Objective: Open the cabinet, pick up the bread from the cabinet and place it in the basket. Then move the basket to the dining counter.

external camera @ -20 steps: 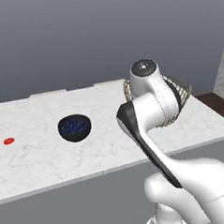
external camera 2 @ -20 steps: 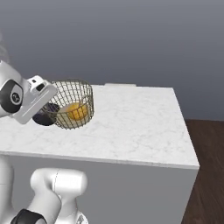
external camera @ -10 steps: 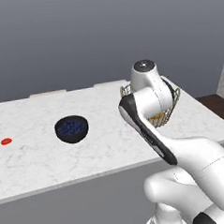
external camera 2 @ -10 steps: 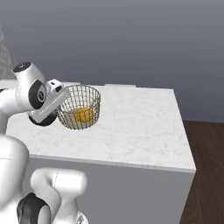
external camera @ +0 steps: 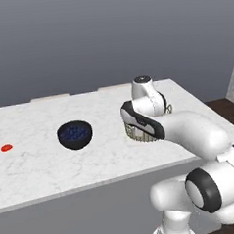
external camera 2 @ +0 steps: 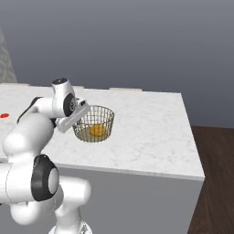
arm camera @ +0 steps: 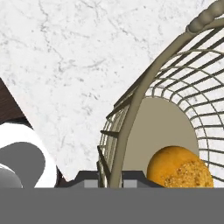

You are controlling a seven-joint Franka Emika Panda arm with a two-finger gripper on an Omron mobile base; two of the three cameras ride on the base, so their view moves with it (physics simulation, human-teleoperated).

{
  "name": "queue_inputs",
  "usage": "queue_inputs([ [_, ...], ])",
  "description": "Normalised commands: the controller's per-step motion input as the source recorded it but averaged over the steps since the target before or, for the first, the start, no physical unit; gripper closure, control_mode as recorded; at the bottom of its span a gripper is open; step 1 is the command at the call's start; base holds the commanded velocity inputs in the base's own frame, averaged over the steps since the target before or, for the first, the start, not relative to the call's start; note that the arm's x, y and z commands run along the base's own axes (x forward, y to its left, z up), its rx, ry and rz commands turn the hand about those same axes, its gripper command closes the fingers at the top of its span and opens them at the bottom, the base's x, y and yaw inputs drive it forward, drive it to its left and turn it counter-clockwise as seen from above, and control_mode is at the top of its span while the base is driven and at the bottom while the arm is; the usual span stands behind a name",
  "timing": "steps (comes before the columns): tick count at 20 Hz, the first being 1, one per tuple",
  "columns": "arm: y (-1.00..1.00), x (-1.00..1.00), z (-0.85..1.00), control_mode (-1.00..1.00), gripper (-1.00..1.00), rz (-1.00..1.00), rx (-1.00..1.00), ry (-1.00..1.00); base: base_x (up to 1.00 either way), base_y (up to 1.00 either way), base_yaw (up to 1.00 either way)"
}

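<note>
The tan-gold wire basket (external camera 2: 94, 123) sits on the white marble dining counter (external camera 2: 151, 137), near its front edge. Inside, on the beige base, lies the golden-orange bread (external camera 2: 97, 131). My gripper (external camera 2: 83, 113) is shut on the basket's left rim, reaching in from the left. In the hand view the rim (arm camera: 131, 113) runs down between my two dark fingertips (arm camera: 89, 177), with the bread (arm camera: 179, 168) just right of them. In the left base view my arm covers most of the basket (external camera: 138, 133).
A dark blue bowl (external camera: 75, 135) stands on the counter left of the basket, and a small red thing (external camera: 6, 147) lies further left. The counter ends at the right over dark wood floor (external camera 2: 215, 183). A grey wall rises behind.
The arm has stretched forward and carried the basket with the bread further over the counter and down onto the marble. The bowl has stayed put.
</note>
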Motion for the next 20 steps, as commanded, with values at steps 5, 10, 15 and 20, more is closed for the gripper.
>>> queue_inputs([
  [5,-0.01,0.62,-0.57,-1.0,1.0,0.05,0.0,0.09,0.0,0.0,0.0],
  [10,0.0,0.36,-0.6,-1.0,1.0,0.02,0.0,0.06,0.0,0.0,0.0],
  [15,0.0,0.03,-0.42,-1.0,-1.0,0.03,0.0,0.01,0.0,0.0,0.0],
  [20,-0.03,-0.17,0.49,-1.0,-1.0,0.02,0.08,-0.05,0.0,0.0,0.0],
])
